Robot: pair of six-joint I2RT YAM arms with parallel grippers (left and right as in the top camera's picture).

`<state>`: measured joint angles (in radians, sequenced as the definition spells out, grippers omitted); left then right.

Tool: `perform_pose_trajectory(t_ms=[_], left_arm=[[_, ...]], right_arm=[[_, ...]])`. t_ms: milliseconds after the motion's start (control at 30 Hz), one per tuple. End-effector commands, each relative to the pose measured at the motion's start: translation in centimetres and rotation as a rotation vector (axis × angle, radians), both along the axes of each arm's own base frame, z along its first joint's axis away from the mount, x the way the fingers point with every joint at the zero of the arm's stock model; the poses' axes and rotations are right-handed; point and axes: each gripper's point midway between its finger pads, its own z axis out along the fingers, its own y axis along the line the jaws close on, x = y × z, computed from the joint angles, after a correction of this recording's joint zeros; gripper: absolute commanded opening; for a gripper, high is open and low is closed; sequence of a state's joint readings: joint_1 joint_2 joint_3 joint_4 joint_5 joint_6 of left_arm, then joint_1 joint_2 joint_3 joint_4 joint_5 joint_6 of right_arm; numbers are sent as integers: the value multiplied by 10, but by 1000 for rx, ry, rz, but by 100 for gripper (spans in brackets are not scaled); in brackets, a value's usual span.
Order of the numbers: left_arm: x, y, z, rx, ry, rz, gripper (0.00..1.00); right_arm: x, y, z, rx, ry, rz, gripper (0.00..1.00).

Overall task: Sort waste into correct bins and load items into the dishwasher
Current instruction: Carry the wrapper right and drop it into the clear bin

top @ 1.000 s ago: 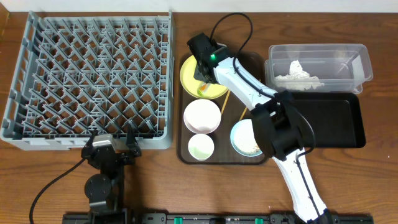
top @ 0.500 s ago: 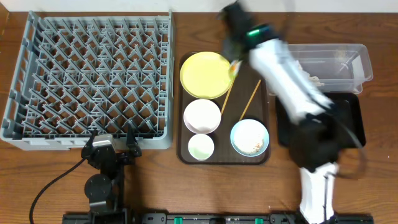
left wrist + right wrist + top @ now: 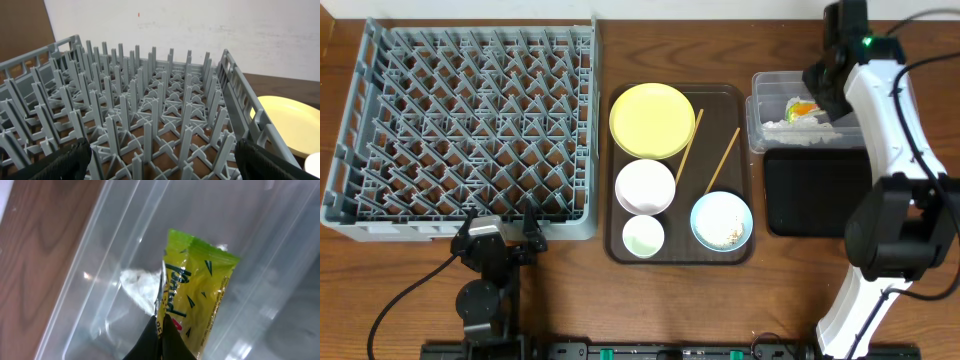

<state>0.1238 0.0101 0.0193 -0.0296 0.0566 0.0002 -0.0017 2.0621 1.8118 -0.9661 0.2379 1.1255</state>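
Right gripper (image 3: 817, 92) is pinched shut on the bottom edge of the green-and-yellow wrapper (image 3: 197, 295), hanging over the left end of the clear tub (image 3: 905, 95). The wrapper is inside the tub's rim, above the crumpled white paper (image 3: 802, 127).

Left gripper (image 3: 502, 232) is spread wide with nothing in it, parked at the near edge of the dish rack (image 3: 460, 120). Its wrist view looks straight across the pegs.

Edges: the tub's left wall sits just beside the brown tray (image 3: 720, 105). The black tray (image 3: 815, 200) butts against the tub's near side (can't tell if they touch). There is a narrow strip of surface (image 3: 570, 290) between rack and brown tray.

On the brown tray: yellow plate (image 3: 652, 120), white bowl (image 3: 645, 186), cup (image 3: 643, 236), blue bowl (image 3: 721, 221), and two chopsticks (image 3: 688, 147) lying apart on the diagonal.

Open room: bare wood along the near side, in front of rack and trays. White wall (image 3: 200, 30) behind the rack.
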Motion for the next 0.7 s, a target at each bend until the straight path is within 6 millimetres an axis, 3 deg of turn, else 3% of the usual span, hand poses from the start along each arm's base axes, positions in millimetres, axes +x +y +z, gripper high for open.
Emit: perform_pose_trajectory(t_ms=[0, 67, 133, 167, 200, 267, 367, 500, 600, 667], left_arm=[[-1, 0, -15, 0, 46, 0, 93], [-1, 0, -15, 0, 46, 0, 93], [-1, 0, -15, 0, 46, 0, 93], [-1, 0, -15, 0, 46, 0, 93], [-1, 0, -15, 0, 46, 0, 93], [-1, 0, -15, 0, 46, 0, 93], [-1, 0, -15, 0, 46, 0, 93], [-1, 0, -15, 0, 46, 0, 93], [-1, 0, -15, 0, 46, 0, 93], [-1, 0, -15, 0, 46, 0, 93]], right_arm=[[6, -4, -15, 7, -57, -77, 2], [10, -3, -19, 13, -78, -74, 9], [11, -3, -19, 15, -81, -72, 42], [11, -2, -16, 14, -82, -59, 68], [12, -1, -13, 14, -85, -33, 81], [13, 4, -1, 11, -96, 46, 98], [13, 10, 32, -24, -139, 182, 99], [5, 26, 98, -117, -239, 425, 99], [-11, 71, 137, -138, -308, 777, 93], [-32, 107, 142, -98, -303, 962, 89]])
